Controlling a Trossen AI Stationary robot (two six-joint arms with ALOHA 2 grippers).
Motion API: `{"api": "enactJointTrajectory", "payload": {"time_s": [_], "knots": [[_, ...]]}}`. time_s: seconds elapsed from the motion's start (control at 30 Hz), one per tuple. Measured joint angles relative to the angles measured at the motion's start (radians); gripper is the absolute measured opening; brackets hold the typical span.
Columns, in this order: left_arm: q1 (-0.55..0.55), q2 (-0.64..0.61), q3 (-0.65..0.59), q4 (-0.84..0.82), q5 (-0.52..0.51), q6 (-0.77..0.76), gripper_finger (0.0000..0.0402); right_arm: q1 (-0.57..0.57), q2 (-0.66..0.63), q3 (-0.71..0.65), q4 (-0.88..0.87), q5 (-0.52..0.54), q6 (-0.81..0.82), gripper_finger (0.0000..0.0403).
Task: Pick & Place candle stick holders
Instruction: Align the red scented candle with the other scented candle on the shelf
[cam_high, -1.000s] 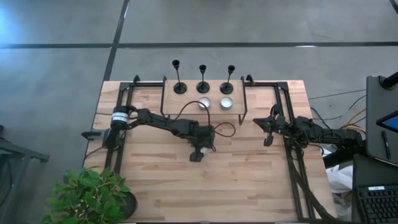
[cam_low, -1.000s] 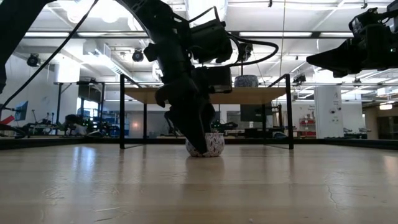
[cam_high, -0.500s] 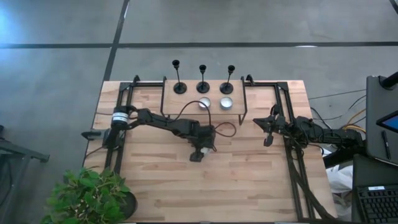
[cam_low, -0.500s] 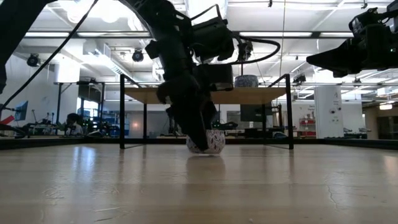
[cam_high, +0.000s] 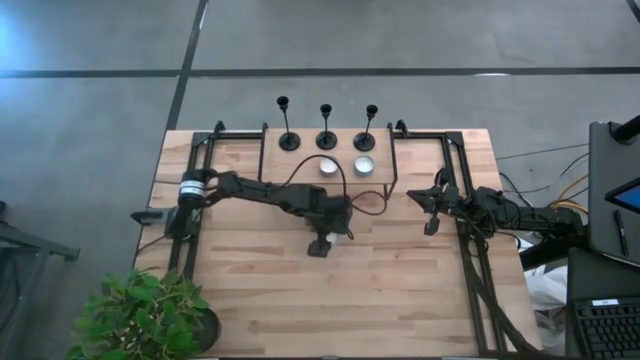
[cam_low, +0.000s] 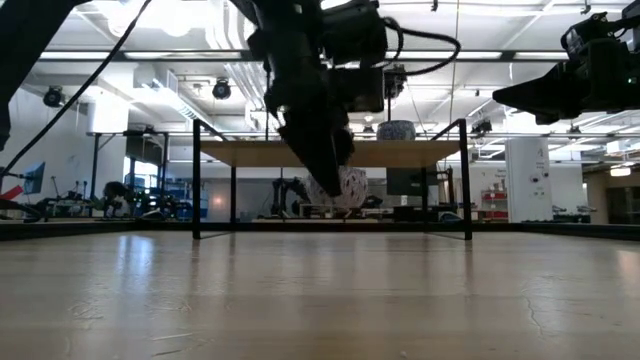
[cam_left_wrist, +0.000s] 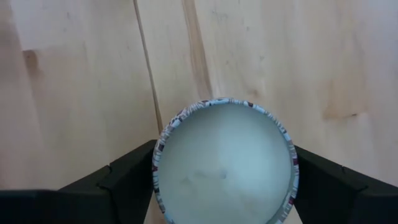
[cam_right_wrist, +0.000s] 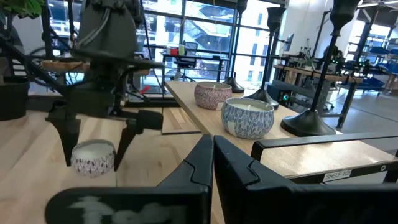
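Left hand (cam_high: 322, 243) over the middle of the tabletop (cam_high: 400, 290), its fingers (cam_left_wrist: 134, 180) closed around a small patterned candle jar (cam_left_wrist: 224, 165) held clear of the wood. Right hand (cam_high: 430, 226), fingers pressed together and empty, at the right edge. Three black candlesticks (cam_high: 326, 128) upright in a row on the raised shelf (cam_high: 270, 160) at the far edge, with two more candle jars (cam_high: 346, 166) just in front of them.

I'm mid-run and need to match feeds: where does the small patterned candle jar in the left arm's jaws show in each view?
High view: candle jar mostly hidden under the left gripper, mid-table.
Low view: centre, lifted off the tabletop.
Left wrist view: fills the lower middle, between the jaws.
Right wrist view: lower left, between the far arm's fingers.
Shared landmark: the two other candle jars on the raised shelf.
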Motion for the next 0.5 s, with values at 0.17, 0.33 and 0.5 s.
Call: {"api": "enactJointTrajectory", "payload": {"time_s": [0.17,0.33,0.5], "knots": [[0.0,-0.029,0.046,-0.057,0.002,0.0,0.0311,0.0,0.0,0.0,0.0,0.0,0.001,0.0009],[0.002,-0.076,0.073,-0.106,0.006,-0.013,0.0311,0.0,0.0,0.0,0.0,0.001,0.003,0.0009],[0.007,-0.153,0.084,-0.161,0.006,-0.049,0.0311,0.0,0.0,0.0,0.0,0.0,0.001,0.0009]]}}
